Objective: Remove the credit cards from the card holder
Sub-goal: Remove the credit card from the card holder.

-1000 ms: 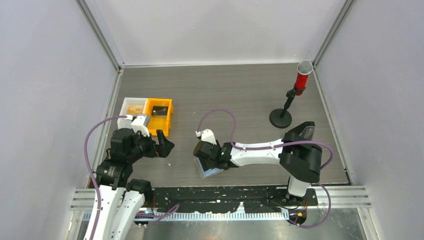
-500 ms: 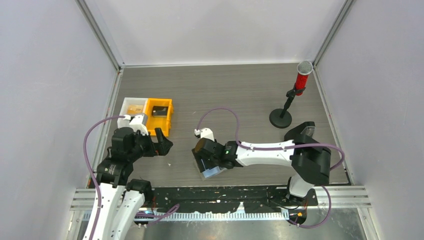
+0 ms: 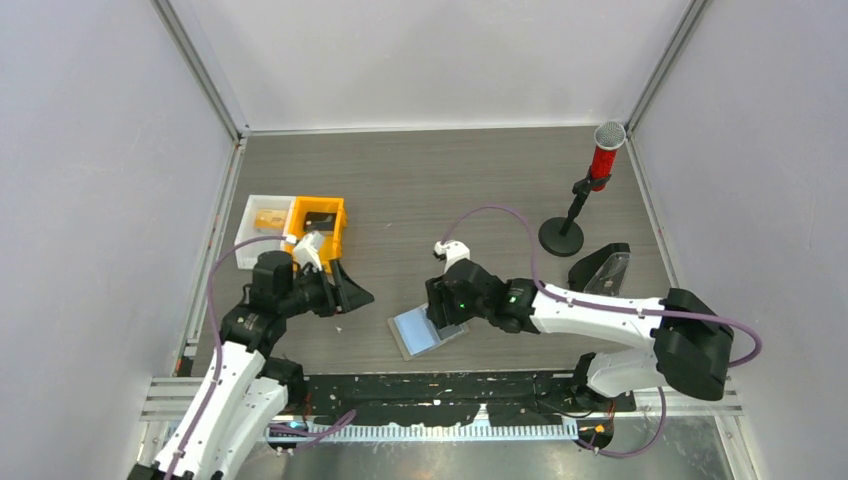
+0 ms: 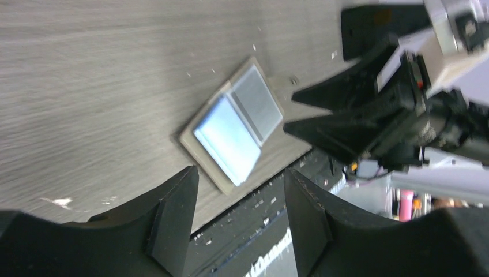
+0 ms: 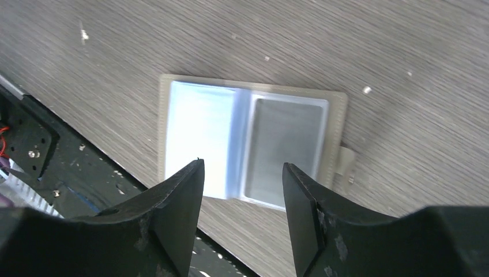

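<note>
The card holder (image 3: 400,345) lies spread open and flat near the table's front edge. A light blue credit card (image 5: 199,138) sits in its left panel; the right panel (image 5: 285,150) is glossy grey. The card also shows in the top view (image 3: 415,325) and in the left wrist view (image 4: 225,144). My right gripper (image 5: 242,173) is open and empty, hovering just above the holder's near edge; in the top view it (image 3: 440,320) is over the holder's right part. My left gripper (image 3: 358,298) is open and empty, left of the holder, pointing at it (image 4: 242,190).
An orange bin (image 3: 320,230) and a white bin (image 3: 262,215) stand at the left behind the left arm. A red microphone on a stand (image 3: 580,200) and a black wedge stand (image 3: 600,268) are at the right. The black front rail (image 3: 430,390) runs just below the holder.
My right gripper has risen and shifted slightly to the right, still over the holder's right part. My left gripper has moved right, toward the holder.
</note>
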You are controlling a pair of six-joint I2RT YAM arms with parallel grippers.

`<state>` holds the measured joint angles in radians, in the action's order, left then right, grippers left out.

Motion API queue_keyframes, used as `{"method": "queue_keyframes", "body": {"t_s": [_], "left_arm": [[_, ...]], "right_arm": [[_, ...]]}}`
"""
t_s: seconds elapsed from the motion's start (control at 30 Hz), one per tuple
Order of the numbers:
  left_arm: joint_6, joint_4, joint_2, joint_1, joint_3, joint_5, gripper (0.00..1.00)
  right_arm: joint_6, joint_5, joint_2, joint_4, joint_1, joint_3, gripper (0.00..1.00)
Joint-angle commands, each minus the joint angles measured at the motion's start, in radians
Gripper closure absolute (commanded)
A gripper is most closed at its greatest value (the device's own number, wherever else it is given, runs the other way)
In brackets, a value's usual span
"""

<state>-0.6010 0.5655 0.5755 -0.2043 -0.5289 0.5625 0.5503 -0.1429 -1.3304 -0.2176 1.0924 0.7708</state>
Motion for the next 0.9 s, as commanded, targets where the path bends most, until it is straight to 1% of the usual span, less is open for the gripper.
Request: {"method": "queue_keyframes", "body": {"t_s": [0.0,0.07,0.2,0.27,0.37,0.53,0.63,0.87], "left_arm": [[-0.109,-0.19,0.037,-0.141,0.01,-0.036,0.44],[-0.133,-0.239,0.067,-0.205,0.021,-0.078,0.48],[-0.191,-0.376,0.132,-0.316,0.077,-0.145,0.58],[-0.208,-0.432,0.175,-0.357,0.105,-0.171,0.61],[-0.21,-0.473,0.253,-0.4,0.132,-0.207,0.65],[-0.232,-0.602,0.348,-0.438,0.198,-0.217,0.69],[-0.238,-0.652,0.397,-0.446,0.218,-0.224,0.7],[-0.217,-0.651,0.501,-0.455,0.22,-0.242,0.73]], "right_arm": [[-0.016,0.095,0.083,0.092,-0.076,-0.083,0.41],[-0.016,0.156,0.107,0.123,-0.119,-0.138,0.41],[-0.033,0.223,0.123,0.144,-0.182,-0.172,0.41],[-0.039,0.247,0.118,0.151,-0.199,-0.18,0.42],[-0.044,0.276,0.109,0.163,-0.213,-0.185,0.42],[-0.043,0.296,0.095,0.189,-0.216,-0.189,0.43],[-0.039,0.29,0.075,0.204,-0.217,-0.189,0.43],[-0.04,0.26,0.002,0.213,-0.224,-0.186,0.42]]}}
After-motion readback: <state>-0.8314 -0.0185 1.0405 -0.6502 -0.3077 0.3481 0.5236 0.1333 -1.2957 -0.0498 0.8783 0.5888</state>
